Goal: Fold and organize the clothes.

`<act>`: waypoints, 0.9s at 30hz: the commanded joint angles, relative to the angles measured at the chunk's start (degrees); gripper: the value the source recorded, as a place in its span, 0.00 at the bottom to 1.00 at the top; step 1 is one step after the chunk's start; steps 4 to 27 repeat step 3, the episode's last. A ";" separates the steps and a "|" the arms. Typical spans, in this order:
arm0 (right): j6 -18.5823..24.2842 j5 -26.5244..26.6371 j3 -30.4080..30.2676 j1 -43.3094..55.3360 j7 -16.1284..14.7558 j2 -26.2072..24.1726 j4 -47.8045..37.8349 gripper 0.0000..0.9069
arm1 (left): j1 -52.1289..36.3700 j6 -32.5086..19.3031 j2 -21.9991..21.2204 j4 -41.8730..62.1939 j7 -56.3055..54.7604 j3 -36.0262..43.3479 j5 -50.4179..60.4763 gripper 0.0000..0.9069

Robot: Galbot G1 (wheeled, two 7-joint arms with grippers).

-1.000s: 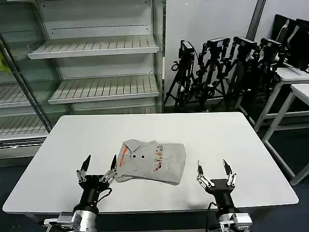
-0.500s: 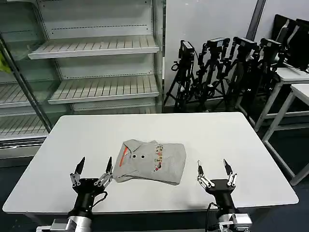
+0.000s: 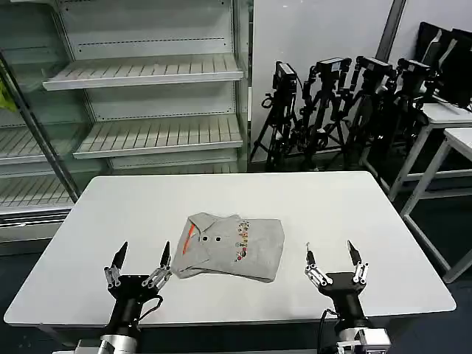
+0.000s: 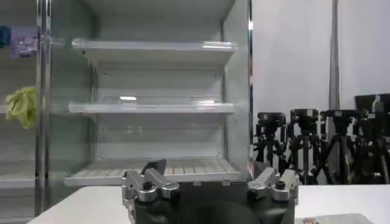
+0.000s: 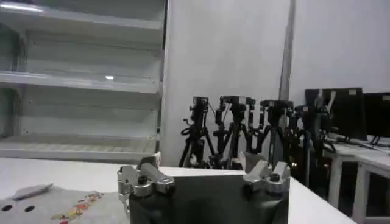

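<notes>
Folded shirt point(image 3: 232, 248) between splayed left gripper point(image 3: 139, 264) (raised clear of it), splayed right gripper point(image 3: 333, 263) apart

Two matching tools here: the left gripper point(image 3: 140, 257) and the right gripper point(image 3: 332, 255) each carry slim, pointed black fingers on a black block body. Silver knuckles with dark screws sit behind the fingers, and a thin black cable loops beside each wrist.

The folded shirt point(image 3: 231, 247) alone occupies mid-table point(image 3: 317, 203); bare tabletop lies all around it.
</notes>
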 commanded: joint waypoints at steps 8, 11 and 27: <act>-0.04 -0.39 0.24 0.47 0.38 -0.26 0.11 1.00 | 0.09 -0.09 -0.30 0.43 0.23 -0.07 0.24 1.00; -0.04 -0.39 0.24 0.47 0.38 -0.26 0.11 1.00 | 0.09 -0.09 -0.30 0.43 0.23 -0.07 0.24 1.00; -0.04 -0.39 0.24 0.47 0.38 -0.26 0.11 1.00 | 0.09 -0.09 -0.30 0.43 0.23 -0.07 0.24 1.00</act>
